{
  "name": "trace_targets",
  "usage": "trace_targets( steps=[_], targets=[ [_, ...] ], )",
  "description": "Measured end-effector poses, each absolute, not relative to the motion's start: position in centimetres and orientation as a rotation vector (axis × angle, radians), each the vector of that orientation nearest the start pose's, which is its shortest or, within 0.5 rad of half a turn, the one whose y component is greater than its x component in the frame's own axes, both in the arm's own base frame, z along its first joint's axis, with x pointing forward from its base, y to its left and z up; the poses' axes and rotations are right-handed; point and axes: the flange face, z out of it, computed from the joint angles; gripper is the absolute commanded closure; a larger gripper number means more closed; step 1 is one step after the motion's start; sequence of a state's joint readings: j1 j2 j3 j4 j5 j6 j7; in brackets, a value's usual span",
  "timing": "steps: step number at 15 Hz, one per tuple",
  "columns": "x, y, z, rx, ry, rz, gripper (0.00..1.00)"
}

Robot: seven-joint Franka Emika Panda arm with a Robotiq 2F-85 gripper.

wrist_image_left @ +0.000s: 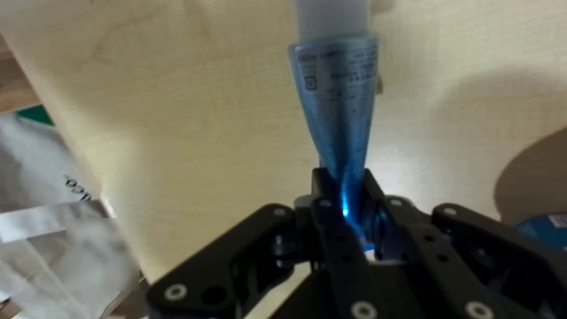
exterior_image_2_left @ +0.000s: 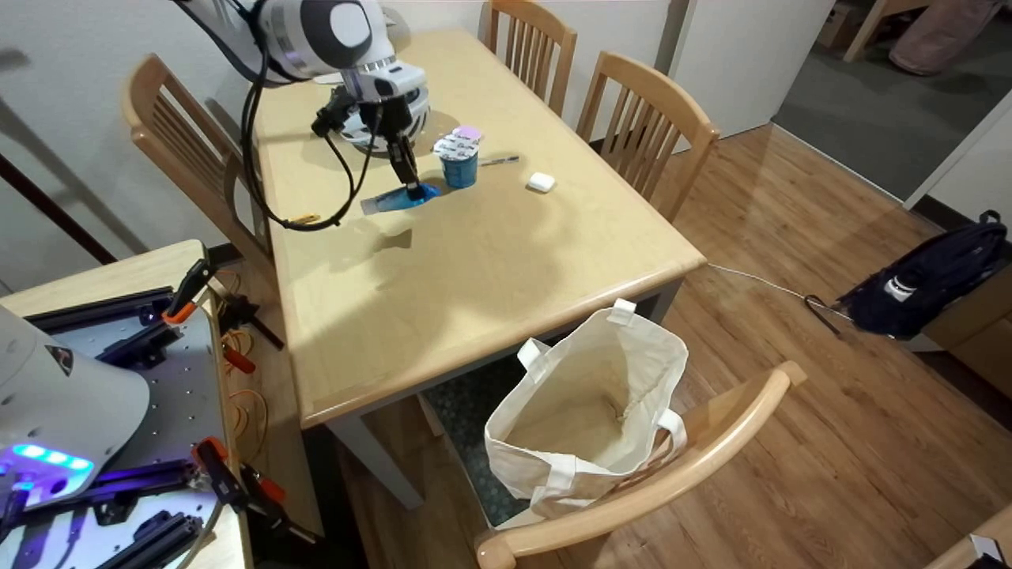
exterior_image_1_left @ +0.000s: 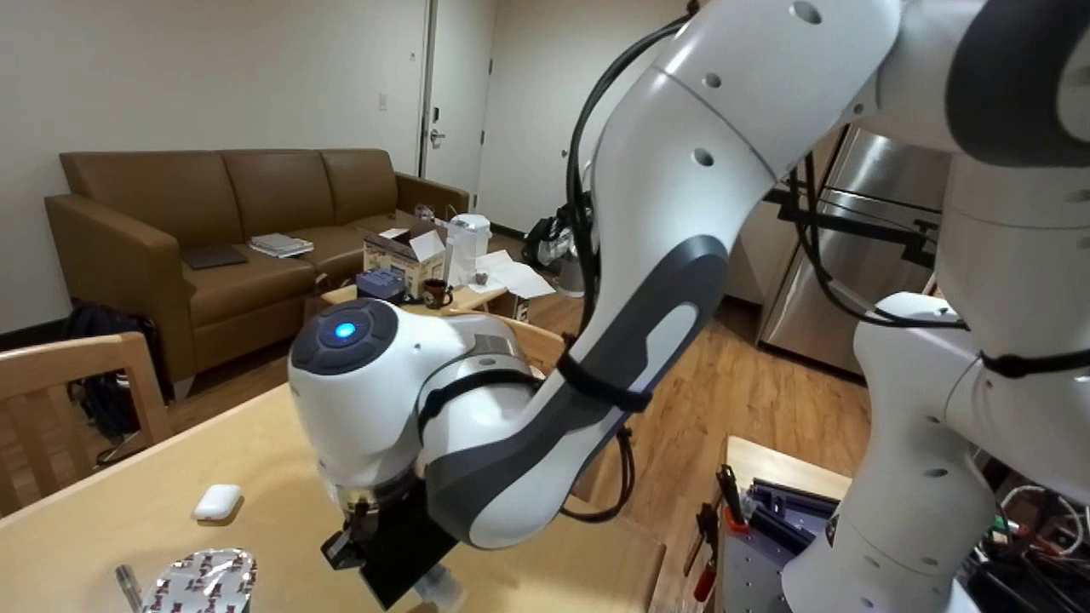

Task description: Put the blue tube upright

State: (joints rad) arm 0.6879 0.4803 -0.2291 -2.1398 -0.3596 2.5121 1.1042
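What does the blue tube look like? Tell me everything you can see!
The blue tube looks like shiny, see-through plastic, with a pale, cloudy cap at one end and small dark printing nearby, too blurry to read. It narrows toward the gripper, which pinches it near the other end. It's held sideways, not upright, seemingly above the table.

wrist view: close, facing down | both exterior views: share table [exterior_image_2_left: 474,276]

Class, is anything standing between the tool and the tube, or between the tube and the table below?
Nothing visible is. The tool holds the tube sideways above the table, with nothing seen in between. The cup stands to one side.
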Motion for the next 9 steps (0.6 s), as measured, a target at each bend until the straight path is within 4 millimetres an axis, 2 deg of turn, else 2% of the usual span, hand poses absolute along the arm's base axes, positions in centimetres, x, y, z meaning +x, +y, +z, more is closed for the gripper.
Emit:
trace_targets(
  steps=[2,3,6,9],
  targets=[
    [49.5,26.7,19.2,-3.438,0.552,-0.412,0.96],
    [49.0,27.8,19.5,-3.453,0.558,-0.494,0.96],
    [46.4,30.9,18.6,-3.494,0.589,-0.688,0.96],
    [44.4,32.3,17.6,-3.574,0.664,-0.772,0.96]
  ],
)
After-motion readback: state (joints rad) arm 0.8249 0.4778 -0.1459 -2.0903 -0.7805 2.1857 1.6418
